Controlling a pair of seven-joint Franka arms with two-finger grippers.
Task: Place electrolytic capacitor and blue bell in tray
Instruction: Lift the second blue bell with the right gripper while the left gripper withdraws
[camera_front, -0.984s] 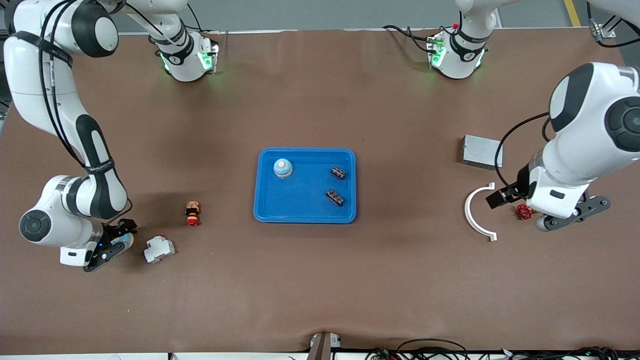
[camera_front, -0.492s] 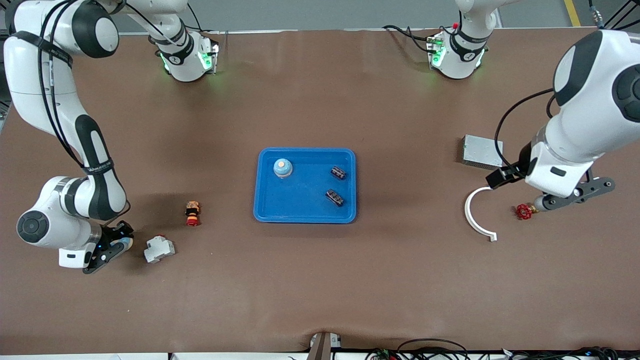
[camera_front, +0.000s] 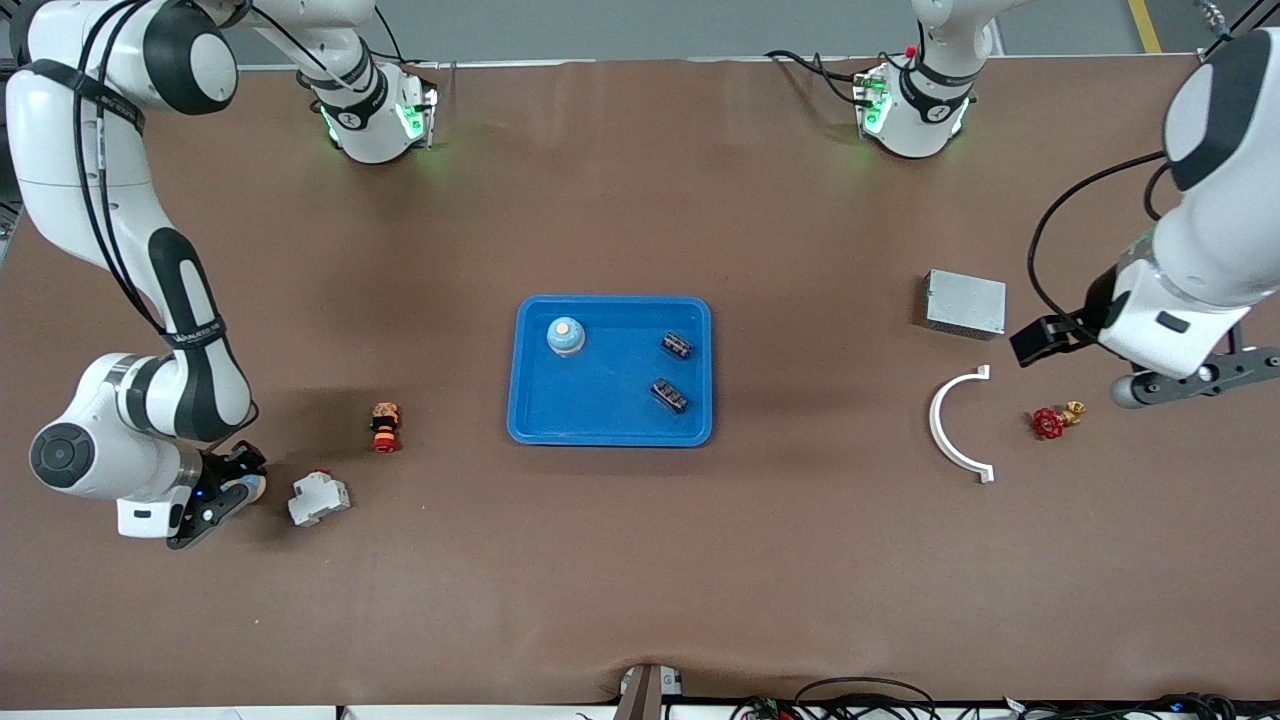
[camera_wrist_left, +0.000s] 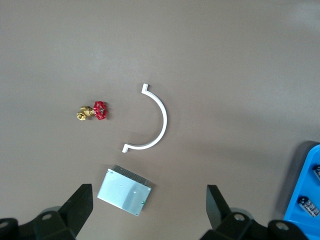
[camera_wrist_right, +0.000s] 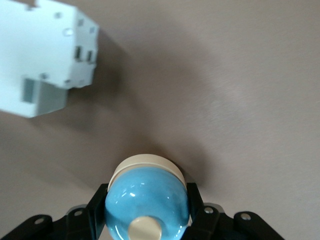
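The blue tray lies mid-table. In it stand one blue bell and two dark electrolytic capacitors. A second blue bell with a cream base and button sits between the fingers of my right gripper, which is shut on it. That right gripper is low at the right arm's end of the table, beside a white breaker. My left gripper hangs open and empty above the left arm's end, over the grey metal box. The tray's corner shows there too.
A small orange and black object with a red end stands between the breaker and the tray. Toward the left arm's end lie a grey metal box, a white half-ring and a red-handled brass valve. The white breaker lies close to the held bell.
My right gripper has closed on the blue bell beside the breaker. The left arm has risen and pulled away from the valve toward its own end of the table.
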